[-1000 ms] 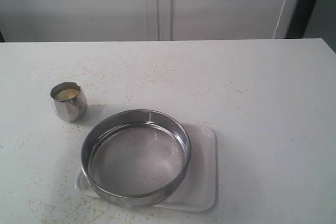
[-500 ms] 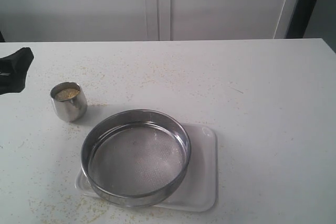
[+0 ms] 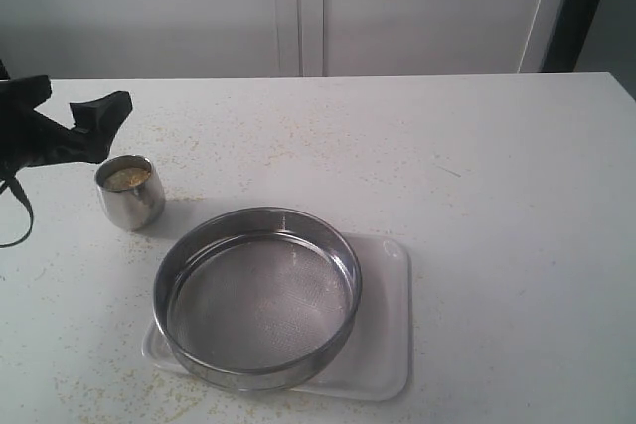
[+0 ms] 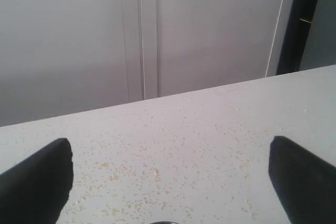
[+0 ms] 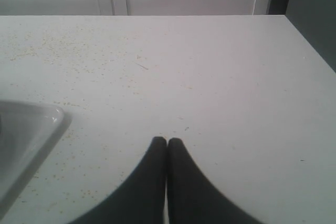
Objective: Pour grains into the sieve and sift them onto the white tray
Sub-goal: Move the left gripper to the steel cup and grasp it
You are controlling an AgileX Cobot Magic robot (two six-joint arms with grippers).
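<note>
The wide steel sieve [image 3: 257, 297] with grey mesh rests on the white tray [image 3: 383, 364] near the table's front. A small shiny steel cup [image 3: 130, 193] holding the grains [image 3: 127, 178] stands left of and behind the sieve. My left gripper [image 3: 75, 116] hovers open just above and behind the cup; in the left wrist view its fingers [image 4: 37, 182] stand far apart, with nothing between them and only the cup's rim [image 4: 167, 223] peeking in. My right gripper [image 5: 167, 141] is shut on nothing, over bare table beside the tray's corner [image 5: 31, 124]; the exterior view does not show it.
Loose grains [image 3: 248, 136] are scattered over the white table, more along the front left edge [image 3: 129, 389]. A pale wall with panel seams [image 3: 298, 12] stands behind the table, with a dark gap [image 3: 581, 7] at the far right.
My left gripper has come in from the left edge and moved right, now reaching over the cup. The cup, sieve and tray have stayed put.
</note>
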